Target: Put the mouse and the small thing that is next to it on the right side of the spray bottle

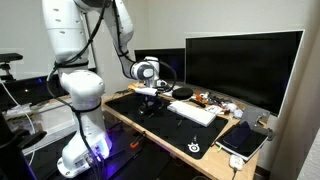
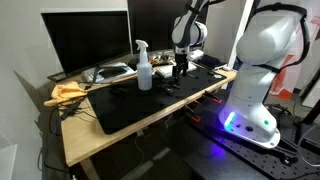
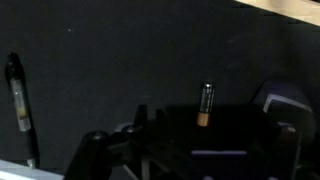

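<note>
The spray bottle stands upright on the black desk mat. My gripper hangs low over the mat beside it, on the robot's side, and also shows in an exterior view. In the wrist view the jaws are spread wide and hold nothing. A small black battery with a copper end lies on the mat just ahead of them. A dark mouse sits at the right edge, partly cut off. In an exterior view the mouse shows on the mat near the gripper.
A black pen lies on the mat at left. A white keyboard, a large monitor and a tablet are on the desk. A yellow cloth lies at the far end. The robot base stands beside the desk.
</note>
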